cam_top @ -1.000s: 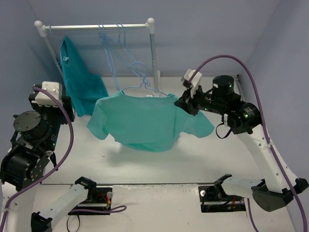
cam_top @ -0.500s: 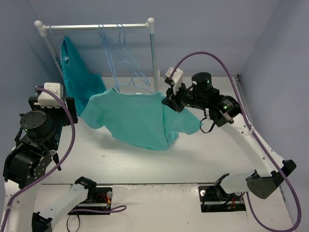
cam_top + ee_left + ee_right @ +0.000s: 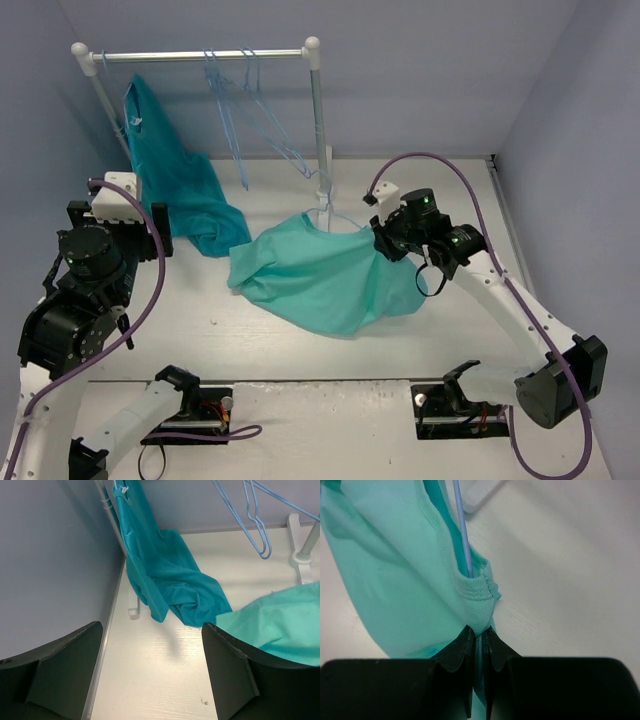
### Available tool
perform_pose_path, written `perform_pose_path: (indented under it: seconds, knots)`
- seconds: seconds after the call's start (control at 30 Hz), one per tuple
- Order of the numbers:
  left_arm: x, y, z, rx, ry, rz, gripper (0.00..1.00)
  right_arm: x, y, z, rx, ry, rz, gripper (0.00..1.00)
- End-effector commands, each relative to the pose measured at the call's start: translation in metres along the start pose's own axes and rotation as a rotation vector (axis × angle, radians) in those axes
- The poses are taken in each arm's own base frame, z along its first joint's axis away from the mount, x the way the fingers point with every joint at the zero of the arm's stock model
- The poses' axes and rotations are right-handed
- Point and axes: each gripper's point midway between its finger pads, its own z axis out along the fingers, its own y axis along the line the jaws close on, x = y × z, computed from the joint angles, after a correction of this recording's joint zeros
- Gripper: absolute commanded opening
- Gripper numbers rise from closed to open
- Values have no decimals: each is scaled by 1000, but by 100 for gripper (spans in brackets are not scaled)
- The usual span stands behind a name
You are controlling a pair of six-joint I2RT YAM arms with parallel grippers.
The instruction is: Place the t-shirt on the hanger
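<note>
Mint-teal t-shirt (image 3: 320, 285): crumpled, sagging low from one seamed edge clamped in my right gripper (image 3: 479, 634). Pale-blue wire hanger (image 3: 462, 530): thin wire tilted, entering that seamed fold.

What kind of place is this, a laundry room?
Most likely a robotics test booth, not a laundry: plain walls box in a white table, the left arm and right arm are bolted at its near edge, and a clothes rail holds spare hangers and a turquoise garment.

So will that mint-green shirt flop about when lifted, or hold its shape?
Probably floppy: the t-shirt sags in loose folds from where the right gripper pinches it. Likely light too, since that small pinch of fabric seems to carry it.
</note>
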Motion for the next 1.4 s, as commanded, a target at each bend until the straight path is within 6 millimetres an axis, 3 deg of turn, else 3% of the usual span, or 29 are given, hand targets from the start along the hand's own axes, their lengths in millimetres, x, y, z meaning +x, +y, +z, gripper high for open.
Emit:
perform_pose_path:
  seconds: [0.0, 0.1, 0.17, 0.27, 0.33, 0.4, 0.43, 0.63, 0.7, 0.83, 0.97, 1.2, 1.37]
  knots:
    - [-2, -6, 10, -2, -9, -39, 76, -27, -53, -14, 264, -122, 95, 0]
    - [7, -8, 12, 2, 8, -30, 76, -31, -74, -17, 324, -147, 150, 0]
    - [19, -11, 15, 5, 32, -14, 76, -48, -86, -27, 353, -200, 161, 0]
    - [37, -12, 20, -9, 69, -6, 76, -82, -96, -43, 389, -273, 133, 0]
    - [57, -17, 25, -7, 108, 3, 76, -98, -101, -47, 404, -294, 118, 0]
    - [78, -25, 29, 14, 139, 2, 77, -127, -105, -54, 401, -347, 91, 0]
    - [83, -27, 29, 16, 146, -8, 77, -143, -106, -61, 401, -381, 82, 0]
    - [124, -37, 39, 21, 178, -1, 77, -186, -90, -58, 294, -454, 51, 0]
    - [131, -37, 39, 15, 166, -12, 84, -196, -81, -60, 270, -475, 38, 0]
    - [137, -38, 41, 11, 132, -37, 86, -216, -67, -57, 261, -497, 5, 0]
    - [139, -34, 38, -5, 122, -42, 87, -233, -66, -49, 296, -506, -12, 0]
    - [141, -26, 33, -39, 107, -50, 88, -275, -89, -47, 466, -568, 25, 0]
    - [141, -26, 33, -40, 109, -50, 88, -295, -97, -46, 505, -605, 45, 0]
